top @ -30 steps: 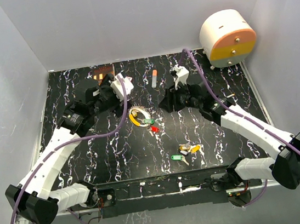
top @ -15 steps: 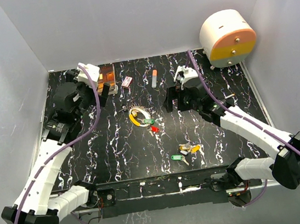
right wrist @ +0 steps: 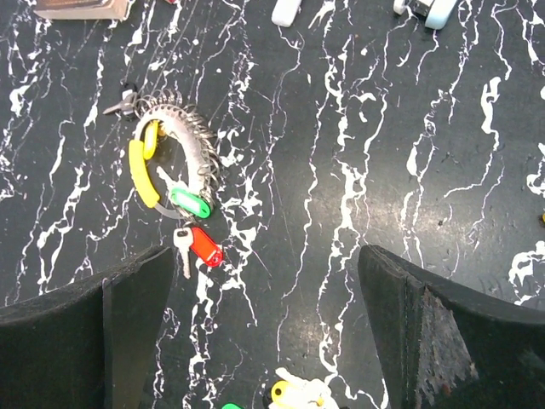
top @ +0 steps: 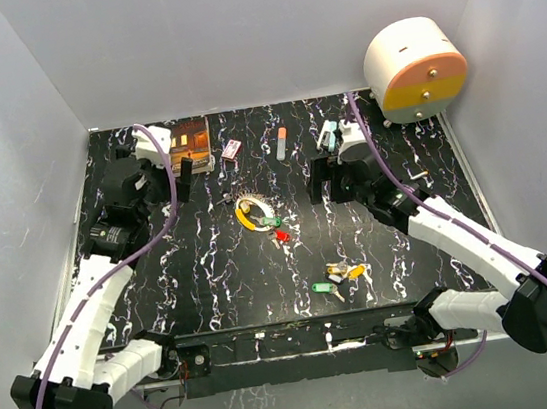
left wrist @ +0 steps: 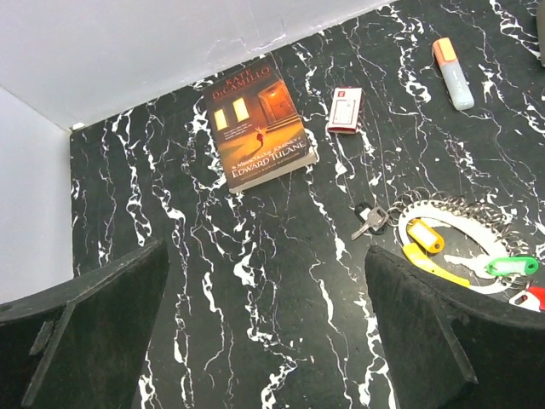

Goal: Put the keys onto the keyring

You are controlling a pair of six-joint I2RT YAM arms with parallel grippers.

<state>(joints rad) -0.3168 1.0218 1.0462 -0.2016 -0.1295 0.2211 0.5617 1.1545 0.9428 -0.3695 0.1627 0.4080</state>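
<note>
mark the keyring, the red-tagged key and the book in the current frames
keyring (right wrist: 194,143): right wrist view, on the silvery coiled arc on its right side.
red-tagged key (right wrist: 207,248): right wrist view, on the red plastic tag.
book (left wrist: 260,123): left wrist view, middle of the front cover.

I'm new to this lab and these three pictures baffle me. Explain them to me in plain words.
Two white robot arms are bolted at the near edge of a black marbled table. One picture looks down from above and behind them. The other two come from a camera on each wrist, so the dark shapes at the bottom are that arm's own fingers. The left gripper and right gripper are both open and hold nothing. Between them lies the keyring, with keys tagged yellow, green and red at it. More loose keys lie nearer the bases. Farther back are a book, a marker pen and a white-and-orange drum.
</note>
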